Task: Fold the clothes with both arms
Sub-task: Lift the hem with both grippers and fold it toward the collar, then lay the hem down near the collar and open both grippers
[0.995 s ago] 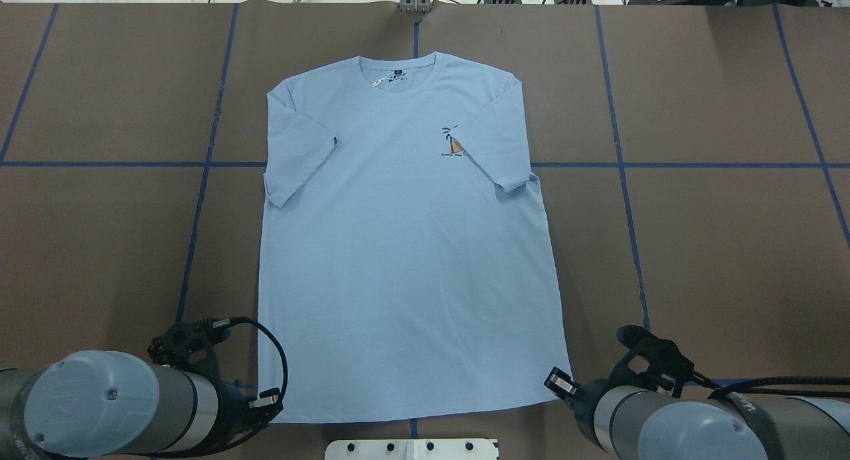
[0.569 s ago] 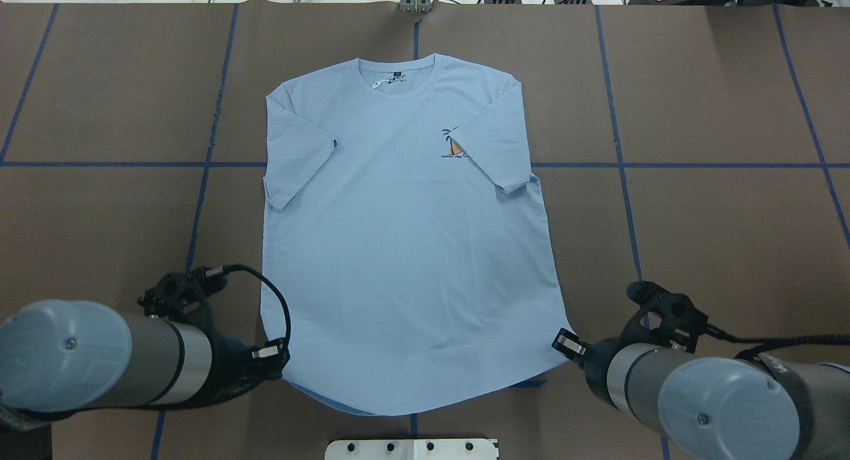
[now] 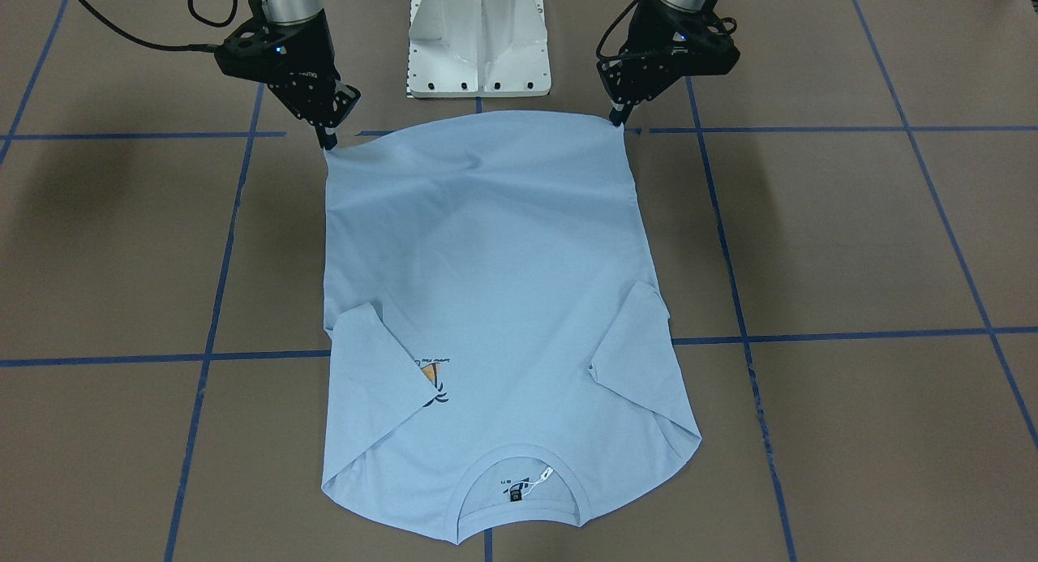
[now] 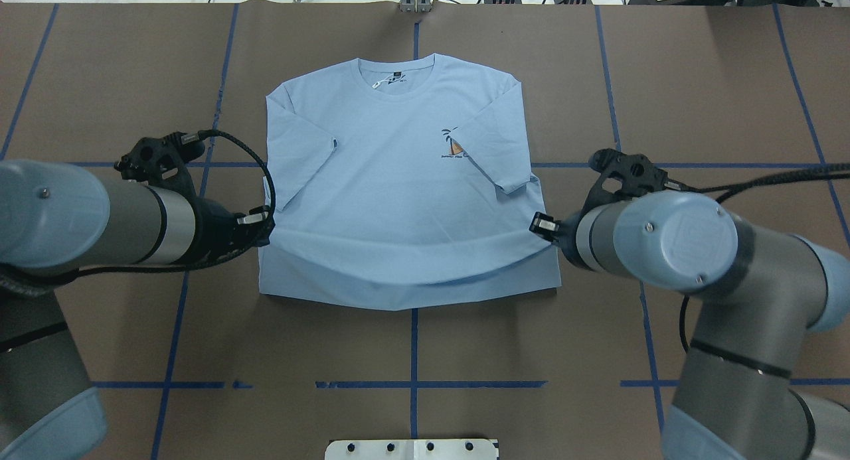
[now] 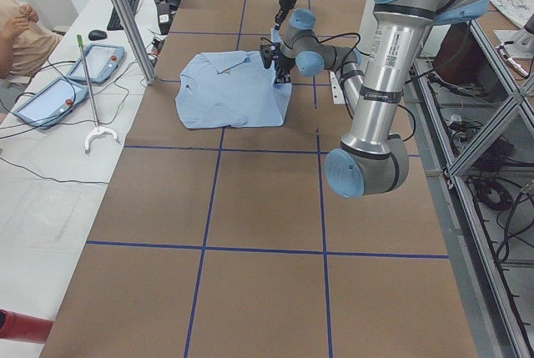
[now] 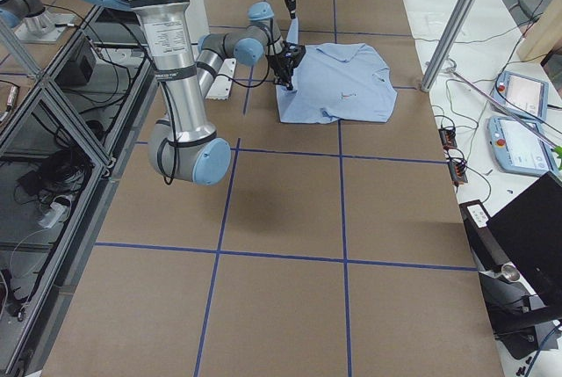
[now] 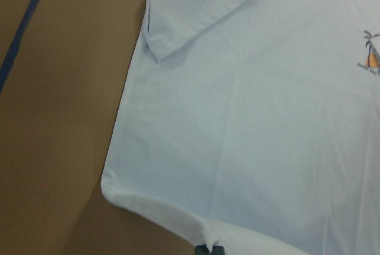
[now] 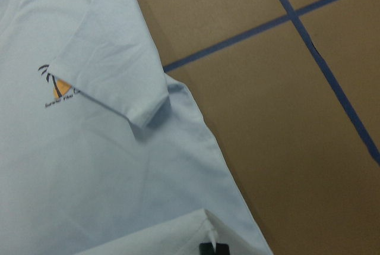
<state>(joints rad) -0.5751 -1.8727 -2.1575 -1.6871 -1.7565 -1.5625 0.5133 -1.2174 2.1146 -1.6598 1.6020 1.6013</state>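
Light blue cotton, thin and limp: the shirt (image 4: 398, 181) lies face up on the table (image 4: 717, 88), its collar beyond both claws and its hem raised and doubling over the lower body. The left claw (image 4: 261, 219) is pinched on the hem's left corner, and the right claw (image 4: 543, 225) is pinched on the right corner. Between them the hem sags in a shallow curve. I judge the cloth light, soft and apt to droop or slip. The corners are the best hold, pulled taut and level.
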